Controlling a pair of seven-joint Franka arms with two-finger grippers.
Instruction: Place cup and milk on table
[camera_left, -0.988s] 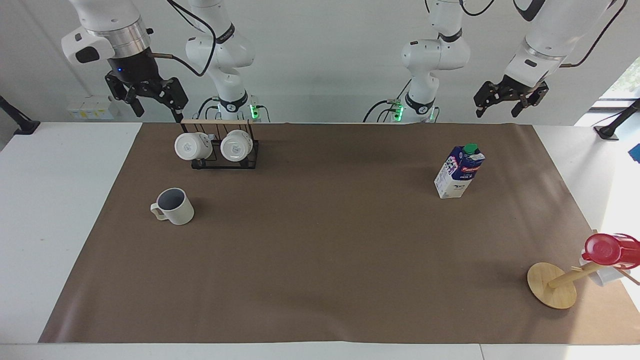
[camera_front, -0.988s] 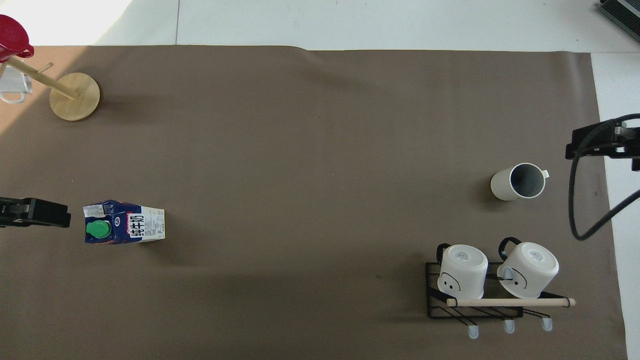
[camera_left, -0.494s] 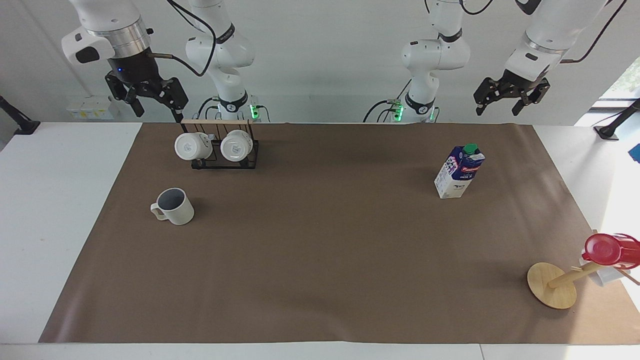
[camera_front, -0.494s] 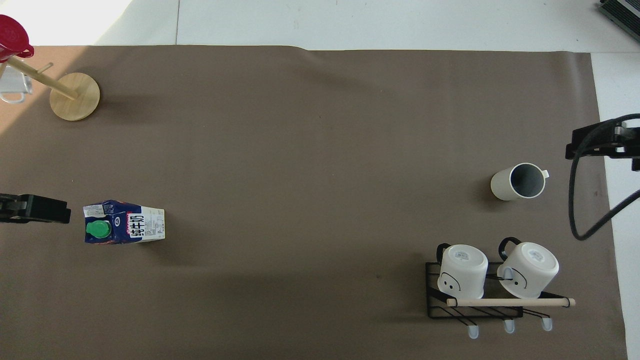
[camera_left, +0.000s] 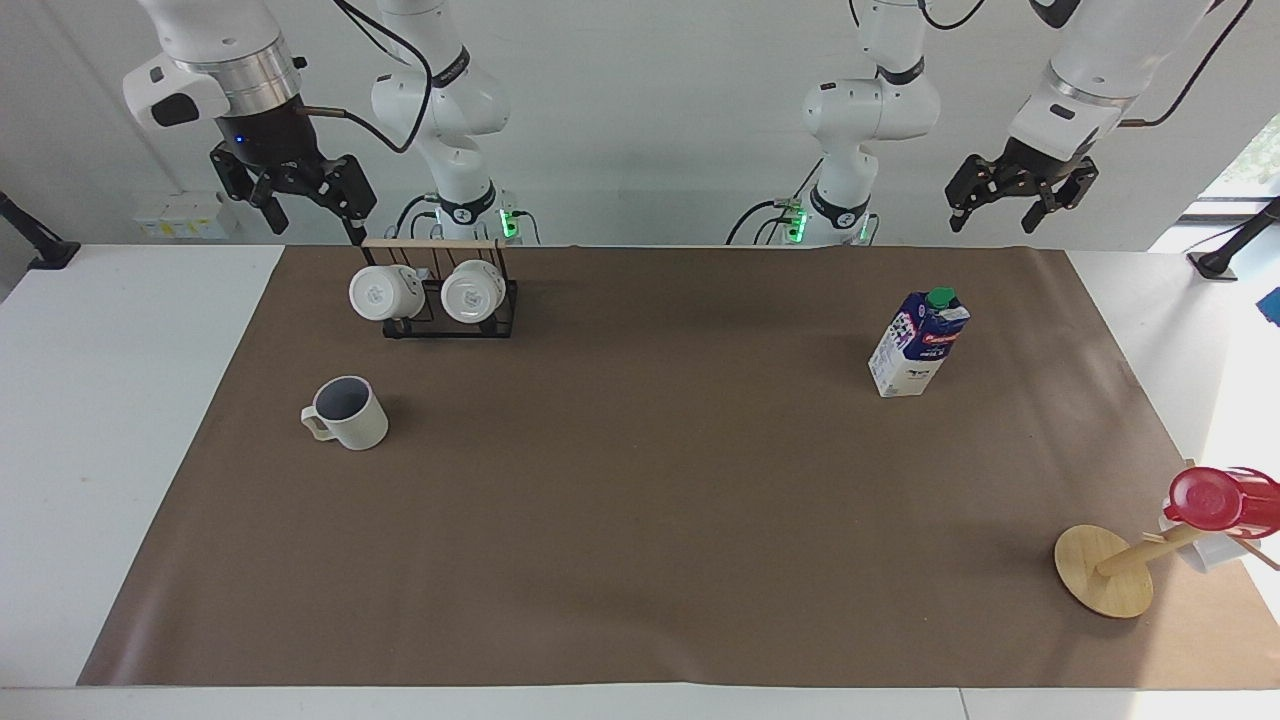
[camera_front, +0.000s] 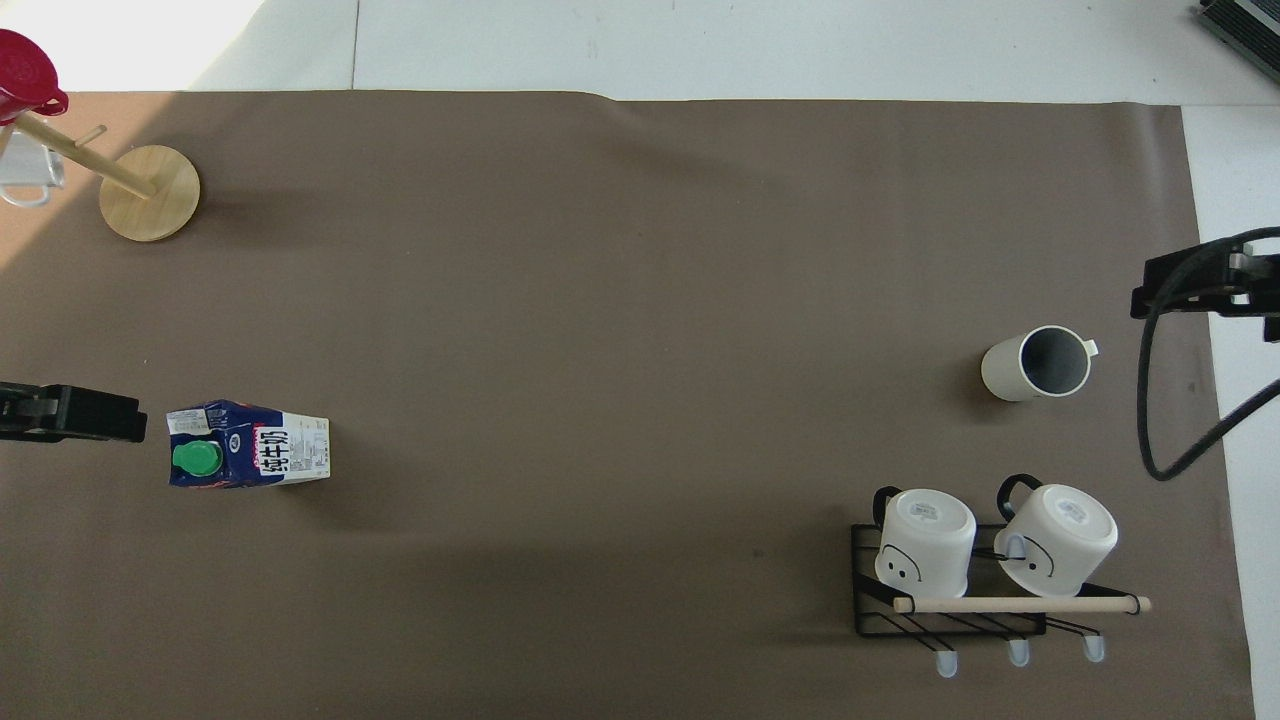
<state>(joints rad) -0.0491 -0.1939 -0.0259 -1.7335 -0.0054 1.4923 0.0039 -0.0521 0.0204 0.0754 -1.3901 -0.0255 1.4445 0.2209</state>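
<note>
Both pincers partly cut off overhead

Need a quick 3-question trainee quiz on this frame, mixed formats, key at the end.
1. True or false: the milk stands upright on the brown paper.
2. The cup lies toward which arm's end of the table: A) left, B) right?
3. Fill in: both the left gripper and the right gripper hold ____.

Key: 1 true. 2 B. 3 nothing; both are open, raised over the table's left and right ends.
</note>
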